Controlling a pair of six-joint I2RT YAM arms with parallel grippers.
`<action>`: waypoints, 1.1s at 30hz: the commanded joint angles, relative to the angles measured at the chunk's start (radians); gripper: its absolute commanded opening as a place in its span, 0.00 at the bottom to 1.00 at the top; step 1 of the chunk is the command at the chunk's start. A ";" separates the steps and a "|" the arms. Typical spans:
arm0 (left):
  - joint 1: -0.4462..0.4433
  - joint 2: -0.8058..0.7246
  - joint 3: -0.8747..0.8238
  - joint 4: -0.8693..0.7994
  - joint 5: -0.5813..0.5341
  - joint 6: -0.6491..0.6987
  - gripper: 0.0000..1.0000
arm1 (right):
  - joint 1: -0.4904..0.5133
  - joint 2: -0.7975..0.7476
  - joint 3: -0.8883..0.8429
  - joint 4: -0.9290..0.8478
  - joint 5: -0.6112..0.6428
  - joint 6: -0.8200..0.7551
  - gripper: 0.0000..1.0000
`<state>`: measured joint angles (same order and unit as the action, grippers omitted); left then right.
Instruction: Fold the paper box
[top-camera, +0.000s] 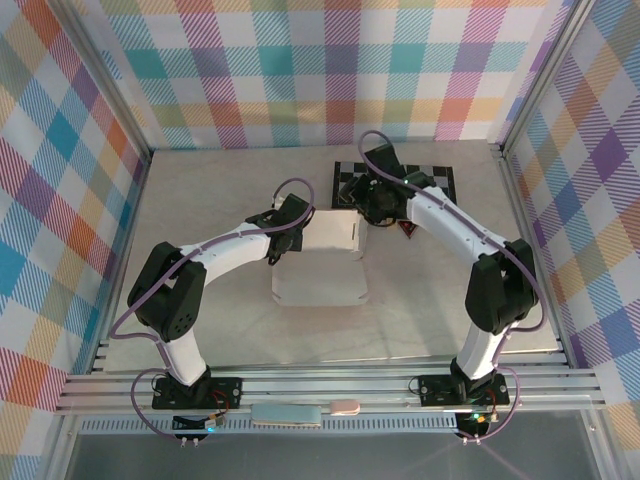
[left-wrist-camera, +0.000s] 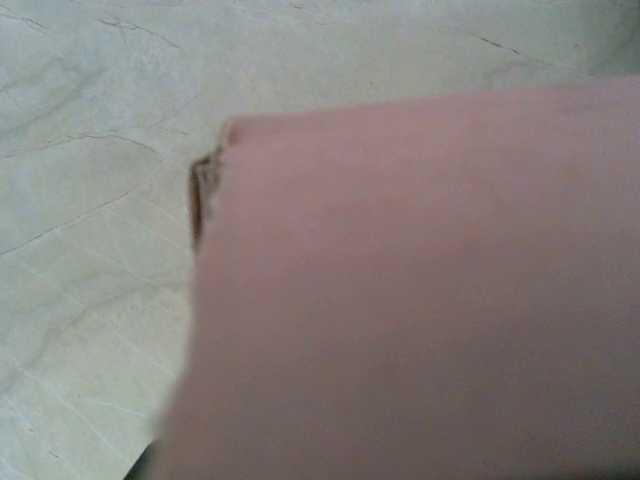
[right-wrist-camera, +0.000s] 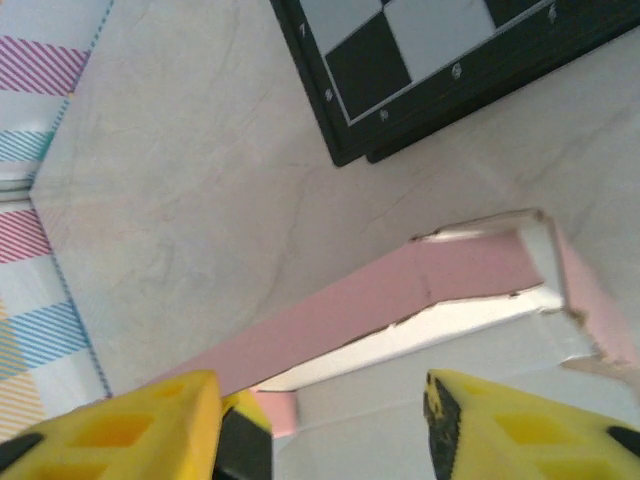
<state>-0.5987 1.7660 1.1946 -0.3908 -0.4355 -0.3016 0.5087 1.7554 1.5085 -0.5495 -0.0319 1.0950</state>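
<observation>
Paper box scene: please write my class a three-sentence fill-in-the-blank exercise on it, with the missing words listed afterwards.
1. The paper box lying on the table is pale ____ in colour.
2. The black and grey board beyond the box carries a ____ pattern.
3. The fingers of the right end effector are ____ in colour.

Missing words: pink; chequered; yellow.

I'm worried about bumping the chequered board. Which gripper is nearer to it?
Right. The right gripper hangs by the chequered board's near left corner, over the paper box; the left gripper sits further left, at the box's left side.
</observation>
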 joint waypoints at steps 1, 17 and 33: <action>0.007 -0.018 0.000 -0.026 0.000 0.010 0.00 | 0.001 -0.004 -0.053 0.065 -0.024 0.066 0.62; 0.007 -0.016 0.006 -0.028 0.006 0.031 0.00 | -0.124 0.052 -0.049 0.088 -0.066 -0.053 0.67; 0.007 -0.022 -0.003 -0.029 0.007 0.037 0.00 | -0.122 0.146 0.052 0.118 -0.192 -0.067 0.50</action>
<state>-0.5987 1.7660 1.1946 -0.3908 -0.4278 -0.2909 0.3798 1.8908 1.5322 -0.4465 -0.1635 1.0340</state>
